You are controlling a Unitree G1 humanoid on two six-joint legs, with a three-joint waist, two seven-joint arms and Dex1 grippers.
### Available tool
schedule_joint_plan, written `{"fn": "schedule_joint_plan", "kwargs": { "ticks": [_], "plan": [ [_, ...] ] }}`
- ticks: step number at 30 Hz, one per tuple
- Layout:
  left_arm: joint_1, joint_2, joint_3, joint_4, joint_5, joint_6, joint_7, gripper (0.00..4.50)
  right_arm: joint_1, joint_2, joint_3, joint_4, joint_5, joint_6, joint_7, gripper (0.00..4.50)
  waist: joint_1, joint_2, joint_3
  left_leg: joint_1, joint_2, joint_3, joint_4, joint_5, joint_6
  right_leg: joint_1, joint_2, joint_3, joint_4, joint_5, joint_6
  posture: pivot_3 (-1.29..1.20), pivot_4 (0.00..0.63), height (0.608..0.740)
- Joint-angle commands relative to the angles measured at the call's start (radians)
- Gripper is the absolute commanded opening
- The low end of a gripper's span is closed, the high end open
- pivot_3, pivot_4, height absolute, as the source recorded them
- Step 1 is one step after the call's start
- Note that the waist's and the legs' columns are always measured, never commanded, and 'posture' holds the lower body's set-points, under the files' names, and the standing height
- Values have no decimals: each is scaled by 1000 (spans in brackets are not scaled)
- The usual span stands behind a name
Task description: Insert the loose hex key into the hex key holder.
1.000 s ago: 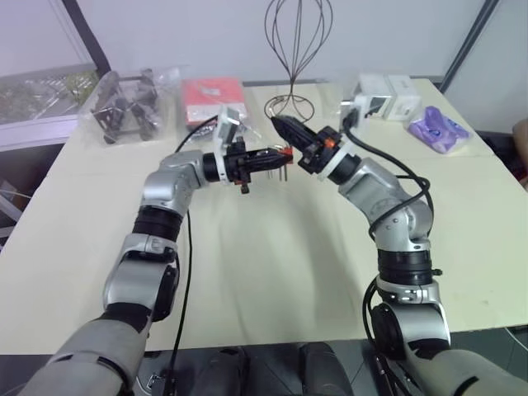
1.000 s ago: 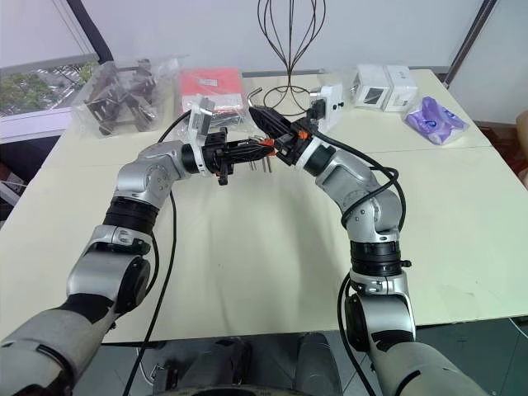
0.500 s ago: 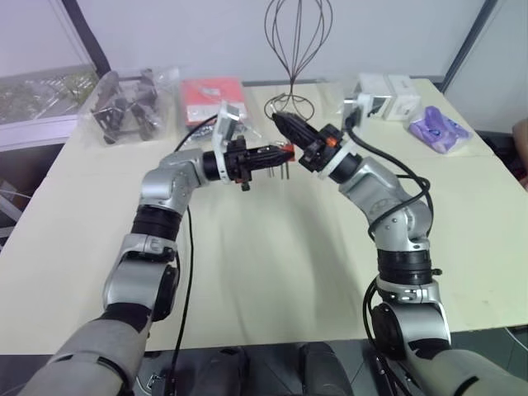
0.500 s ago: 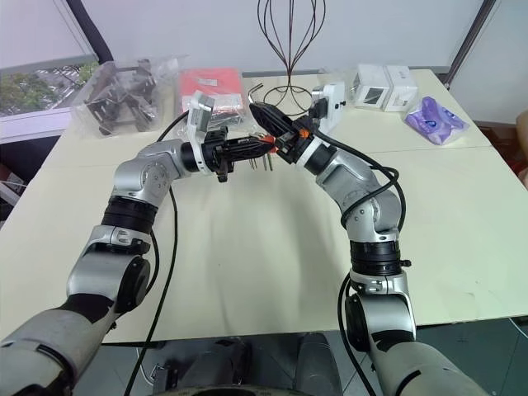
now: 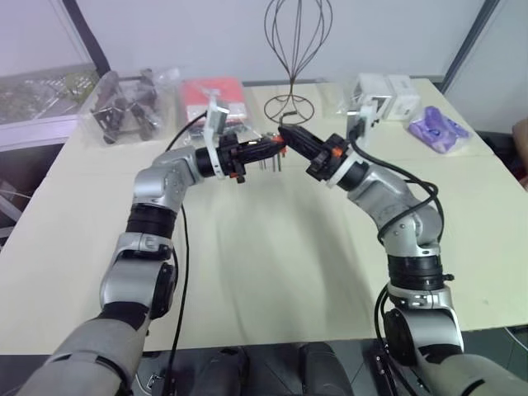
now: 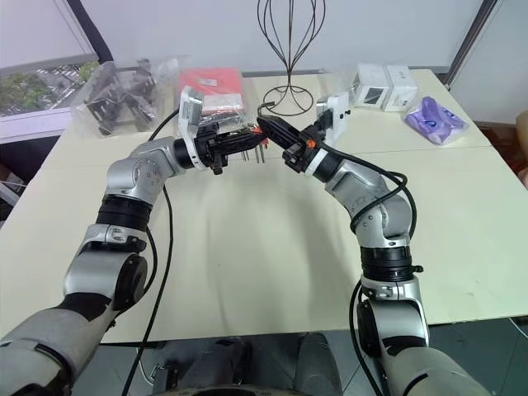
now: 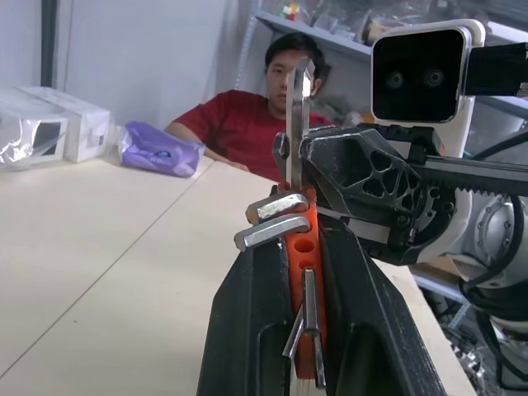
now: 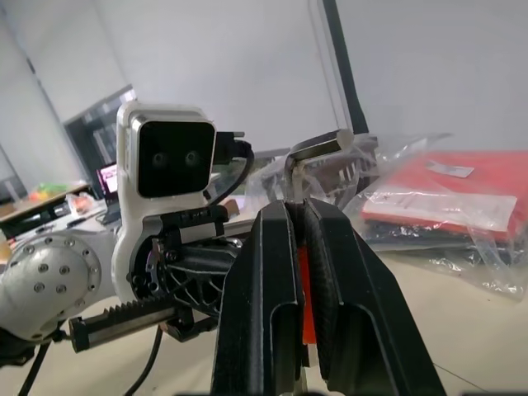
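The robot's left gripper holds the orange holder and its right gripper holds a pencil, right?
Not a pencil. The right gripper pinches the hex key, as the right wrist view shows. The left gripper does hold the orange holder.

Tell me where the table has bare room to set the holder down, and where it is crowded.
Bare: the wide cream table in front, below both arms. Crowded: the far edge, with a bag of black parts, a red packet, a wire stand, white boxes and a purple bag.
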Motion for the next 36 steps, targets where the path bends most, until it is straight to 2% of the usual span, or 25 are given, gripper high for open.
{"fn": "schedule_joint_plan", "kwargs": {
  "ticks": [1,7,11,16,17,21,23,29,34,36],
  "plan": [
    [-46,26,47,-41,-34,-34,-22,0,16,-24,-8,1,-12,11,-1,27,0,0,0,0,0,0,0,0,0,0,0,0,0,0,0,0,150,740],
    [-31,42,-20,-37,38,-104,-74,0,17,-33,-3,-1,-15,15,6,27,0,0,0,0,0,0,0,0,0,0,0,0,0,0,0,0,150,740],
    [-31,50,-40,-16,62,-129,-98,0,19,-53,-5,-14,-17,24,10,1470,1,0,0,0,0,0,0,0,0,0,0,0,0,0,0,0,150,740],
    [-23,60,-59,4,86,-133,-123,0,61,-133,-20,-112,23,86,44,4091,3,0,0,0,0,0,0,0,0,0,0,0,0,0,0,0,150,740],
    [-21,64,-60,6,87,-130,-126,0,77,-156,-18,-142,36,109,55,4442,2,0,0,-1,0,0,0,0,0,0,0,0,0,0,0,0,150,740],
    [1,86,-66,6,90,-91,-130,0,219,-332,-7,-335,101,226,152,4442,3,0,0,-1,0,0,0,0,1,0,0,-1,-1,0,0,0,150,740],
    [23,93,-62,-11,73,-32,-118,0,268,-377,3,-385,90,227,161,4442,1,-1,0,-1,0,0,0,0,1,0,0,-1,-2,0,0,0,150,740],
    [166,99,-42,-154,-27,302,-20,0,319,-383,3,-417,58,203,125,4442,1,-1,0,0,1,2,0,-1,1,0,0,-1,-1,0,1,0,150,740],
    [247,77,-30,-96,6,408,161,0,324,-372,61,-406,-16,152,115,4442,9,-1,0,0,0,2,1,-1,1,1,0,0,0,0,1,0,150,740],
    [269,79,-44,-71,39,380,201,928,335,-396,86,-405,-36,152,135,4500,11,-1,0,0,0,2,1,-1,1,1,0,-1,0,0,1,0,150,740]
  ]
}}
